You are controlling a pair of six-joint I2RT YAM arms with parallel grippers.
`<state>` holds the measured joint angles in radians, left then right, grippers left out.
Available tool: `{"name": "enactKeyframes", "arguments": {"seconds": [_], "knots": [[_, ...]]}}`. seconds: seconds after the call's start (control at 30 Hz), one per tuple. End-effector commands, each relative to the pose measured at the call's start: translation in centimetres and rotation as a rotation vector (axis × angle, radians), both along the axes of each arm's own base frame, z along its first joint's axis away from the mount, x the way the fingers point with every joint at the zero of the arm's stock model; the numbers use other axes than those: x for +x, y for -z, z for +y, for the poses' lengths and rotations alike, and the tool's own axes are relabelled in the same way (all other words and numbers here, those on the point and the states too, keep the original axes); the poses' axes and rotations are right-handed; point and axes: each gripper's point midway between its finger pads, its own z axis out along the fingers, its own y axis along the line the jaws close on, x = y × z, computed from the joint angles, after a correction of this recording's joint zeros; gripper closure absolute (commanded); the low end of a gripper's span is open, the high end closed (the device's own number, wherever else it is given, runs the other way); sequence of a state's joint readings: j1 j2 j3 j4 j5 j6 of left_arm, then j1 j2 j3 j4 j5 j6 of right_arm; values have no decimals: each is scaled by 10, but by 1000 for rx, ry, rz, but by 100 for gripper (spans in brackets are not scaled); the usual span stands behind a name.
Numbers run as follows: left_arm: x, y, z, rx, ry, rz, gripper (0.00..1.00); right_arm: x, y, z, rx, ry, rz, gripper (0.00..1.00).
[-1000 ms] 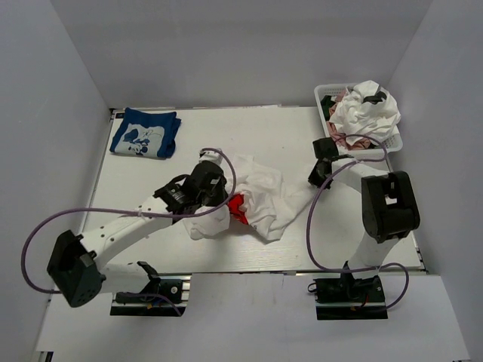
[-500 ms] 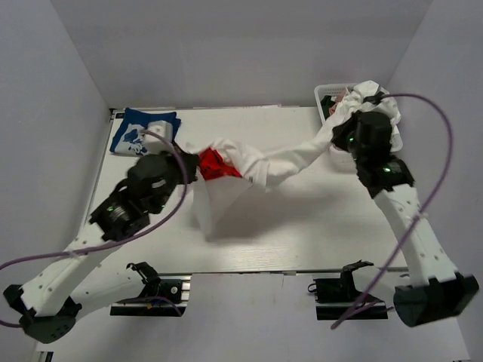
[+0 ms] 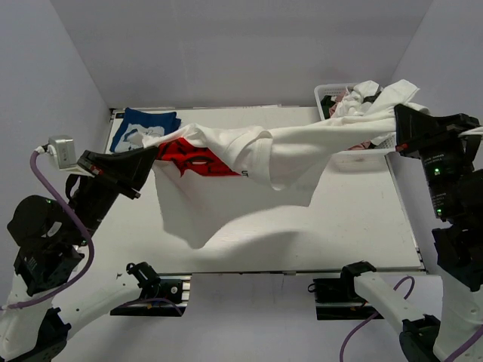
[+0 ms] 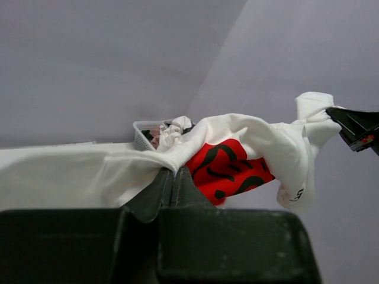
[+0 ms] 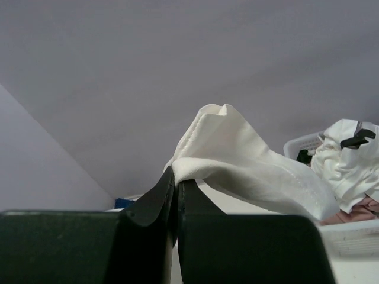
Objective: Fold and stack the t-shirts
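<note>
The large white t-shirt with a red logo print (image 3: 256, 162) hangs stretched in the air between both arms, high above the table. My left gripper (image 3: 153, 153) is shut on its left end next to the red print; in the left wrist view (image 4: 173, 171) cloth is pinched between the jaws. My right gripper (image 3: 398, 124) is shut on the right end; in the right wrist view (image 5: 175, 173) a white hem (image 5: 237, 160) is clamped. A folded blue t-shirt (image 3: 143, 130) lies at the far left corner. More tees (image 3: 362, 102), white and pink, fill the basket.
A white mesh basket (image 3: 326, 94) stands at the far right corner of the table (image 3: 347, 226). Grey walls enclose the table on three sides. Both arms are raised high and spread wide.
Both arms have risen and pulled apart, lifting the white t-shirt off the table and stretching it out. The red print now faces up near the left gripper.
</note>
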<state>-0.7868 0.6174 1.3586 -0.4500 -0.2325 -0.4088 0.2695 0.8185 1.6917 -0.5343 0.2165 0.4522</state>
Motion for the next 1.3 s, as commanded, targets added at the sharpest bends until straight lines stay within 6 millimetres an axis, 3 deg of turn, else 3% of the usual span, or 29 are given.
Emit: {"name": "enactKeyframes", "arguments": {"seconds": [0.0,0.03,0.07,0.13,0.17,0.2,0.23,0.27,0.33,0.37,0.4,0.43,0.47,0.5,0.57,0.6,0.63,0.67,0.7,0.73,0.77,0.8,0.83,0.87,0.9,1.0,1.03,1.13,1.27], "knots": [[20,12,-2,21,-68,63,100,31,25,3,-77,27,106,100],[34,24,4,31,-147,120,100,57,47,9,-96,31,193,100],[55,46,-5,61,-198,195,100,66,56,9,-102,43,223,100],[88,88,3,104,-380,308,100,118,112,22,-151,38,381,100],[100,104,4,109,-444,354,99,129,126,29,-162,19,418,100],[120,137,-6,170,-510,432,90,155,165,36,-186,13,521,100],[130,167,2,238,-605,498,79,167,193,40,-195,5,588,100],[139,185,2,249,-660,548,46,195,235,53,-209,-29,687,100],[163,249,-3,403,-739,684,25,211,273,56,-223,-39,764,100],[169,268,0,456,-769,729,8,228,313,61,-251,-70,854,91],[177,290,9,464,-803,802,2,234,318,70,-271,-93,864,75],[185,301,6,467,-783,849,0,242,309,73,-271,-96,852,30],[187,327,11,532,-810,934,0,249,333,75,-309,-99,952,15],[192,331,16,521,-820,974,0,248,341,75,-323,-102,981,10],[189,338,20,526,-818,1025,0,236,367,74,-362,-103,1049,10],[186,341,19,526,-804,1035,0,230,372,74,-362,-106,1056,10],[181,343,18,522,-782,1046,0,229,360,75,-350,-104,1003,10],[182,342,12,479,-746,1032,0,205,387,72,-357,-107,1058,10],[169,349,6,472,-669,1054,0,205,373,74,-333,-109,987,10],[164,353,2,465,-628,1057,0,198,379,74,-325,-114,996,10],[160,357,-3,448,-587,1063,0,179,407,73,-333,-128,1058,10],[150,373,-11,449,-515,1092,0,170,400,76,-316,-144,1030,10],[142,374,-19,439,-467,1088,0,160,406,81,-316,-163,1040,10],[129,391,-23,459,-406,1130,0,146,413,80,-298,-166,1048,10],[122,396,-28,453,-364,1148,0,127,439,78,-302,-173,1112,10],[100,426,-51,452,-183,1191,0,103,457,94,-291,-259,1097,10],[98,431,-55,453,-150,1184,0,92,474,100,-299,-295,1108,10],[99,444,-72,461,-66,1175,0,88,488,113,-315,-324,1140,10],[125,450,-76,478,-115,1130,0,98,504,125,-344,-330,1160,10]]}}
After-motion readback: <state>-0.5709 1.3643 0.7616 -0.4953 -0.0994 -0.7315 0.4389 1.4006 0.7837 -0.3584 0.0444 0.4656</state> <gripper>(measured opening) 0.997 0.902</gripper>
